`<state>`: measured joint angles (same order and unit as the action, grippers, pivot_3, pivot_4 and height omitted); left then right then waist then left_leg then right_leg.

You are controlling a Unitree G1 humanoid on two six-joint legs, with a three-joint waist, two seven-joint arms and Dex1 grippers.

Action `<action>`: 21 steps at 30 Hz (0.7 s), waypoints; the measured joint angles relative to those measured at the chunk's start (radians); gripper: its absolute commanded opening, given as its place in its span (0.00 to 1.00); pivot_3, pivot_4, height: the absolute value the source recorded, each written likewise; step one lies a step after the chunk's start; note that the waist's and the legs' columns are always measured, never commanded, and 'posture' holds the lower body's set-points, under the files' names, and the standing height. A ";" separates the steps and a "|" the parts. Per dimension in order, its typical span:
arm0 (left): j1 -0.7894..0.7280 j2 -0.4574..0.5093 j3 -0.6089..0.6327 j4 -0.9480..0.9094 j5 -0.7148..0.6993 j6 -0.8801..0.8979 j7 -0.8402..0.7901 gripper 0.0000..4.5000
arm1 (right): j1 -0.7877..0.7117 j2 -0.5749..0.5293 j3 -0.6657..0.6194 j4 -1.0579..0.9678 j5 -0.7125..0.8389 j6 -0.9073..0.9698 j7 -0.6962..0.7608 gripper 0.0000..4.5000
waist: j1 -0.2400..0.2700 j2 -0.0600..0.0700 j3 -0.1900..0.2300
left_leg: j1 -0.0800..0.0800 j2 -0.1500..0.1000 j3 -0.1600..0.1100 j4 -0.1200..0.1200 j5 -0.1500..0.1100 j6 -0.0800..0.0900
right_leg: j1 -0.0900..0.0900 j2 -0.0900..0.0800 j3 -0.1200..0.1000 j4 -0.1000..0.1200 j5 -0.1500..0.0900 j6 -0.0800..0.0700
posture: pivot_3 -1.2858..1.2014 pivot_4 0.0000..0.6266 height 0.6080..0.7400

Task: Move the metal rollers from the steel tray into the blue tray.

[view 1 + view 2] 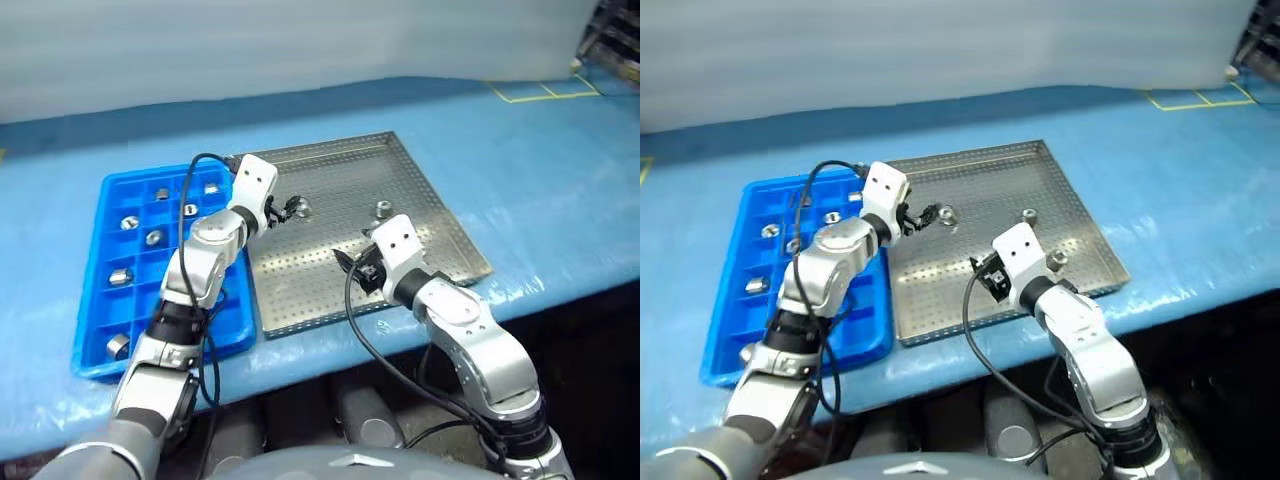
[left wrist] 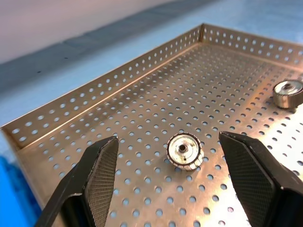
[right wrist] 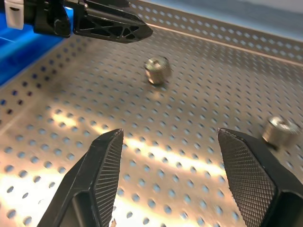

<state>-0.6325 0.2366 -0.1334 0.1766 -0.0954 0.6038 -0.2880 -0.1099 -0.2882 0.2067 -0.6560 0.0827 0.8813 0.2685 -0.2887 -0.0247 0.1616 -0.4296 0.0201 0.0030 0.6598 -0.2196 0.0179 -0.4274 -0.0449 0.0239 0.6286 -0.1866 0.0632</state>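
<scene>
The steel tray (image 1: pixel 420 165) lies in the middle of the blue-covered table, with the blue tray (image 1: pixel 100 300) to its left. Three metal rollers (image 1: pixel 303 209) (image 1: pixel 383 208) rest on the perforated floor. My left gripper (image 1: pixel 285 212) hovers open at the tray's left side, just short of the nearest roller (image 2: pixel 184 150), which lies ahead between its fingers (image 2: pixel 99 170). Over the tray's front part, my right gripper (image 1: pixel 352 265) is open and holds nothing. Its wrist view shows two rollers (image 3: pixel 157 70) (image 3: pixel 280 130) ahead. Several rollers (image 1: pixel 153 237) sit in the blue tray's compartments.
The table's front edge (image 1: pixel 560 285) runs close in front of the steel tray's near rim. Yellow tape marks (image 1: pixel 540 92) lie at the far right. Black cables (image 1: pixel 190 200) loop from both wrists. In the right wrist view the left gripper's black fingers (image 3: pixel 109 26) reach in above the tray.
</scene>
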 measured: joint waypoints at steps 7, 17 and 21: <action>-0.110 -0.050 -0.023 0.277 0.060 -0.085 0.008 0.83 | 0.044 0.039 -0.001 -0.031 -0.022 0.001 -0.069 0.74 | -0.161 0.000 0.000 | 0.002 0.000 0.000 -0.004 0.000 0.000 | -0.001 0.001 0.003 0.000 0.003 0.007 | 0.29 0.24 1.00; -0.020 -0.033 0.044 0.208 0.112 -0.111 0.111 0.83 | 0.035 0.053 -0.052 0.000 -0.023 0.002 -0.093 0.74 | -0.235 -0.001 0.001 | 0.012 0.003 0.008 -0.009 0.001 0.001 | 0.001 0.001 0.016 0.002 0.005 0.011 | 0.32 0.24 1.00; 0.027 -0.029 0.103 0.101 0.115 -0.070 0.162 0.83 | -0.005 0.053 -0.041 0.028 -0.017 0.002 -0.078 0.74 | -0.229 -0.002 0.001 | 0.014 0.003 0.015 -0.010 0.001 0.002 | 0.001 0.001 0.022 0.002 0.007 0.014 | 0.33 0.24 1.00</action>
<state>-0.6054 0.2080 -0.0301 0.2775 0.0192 0.5335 -0.1258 -0.1146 -0.2352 0.1660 -0.6285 0.0658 0.8834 0.1904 -0.5181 -0.0265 0.1629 -0.4155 0.0229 0.0177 0.6499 -0.2185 0.0200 -0.4265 -0.0443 0.0464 0.6302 -0.1796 0.0772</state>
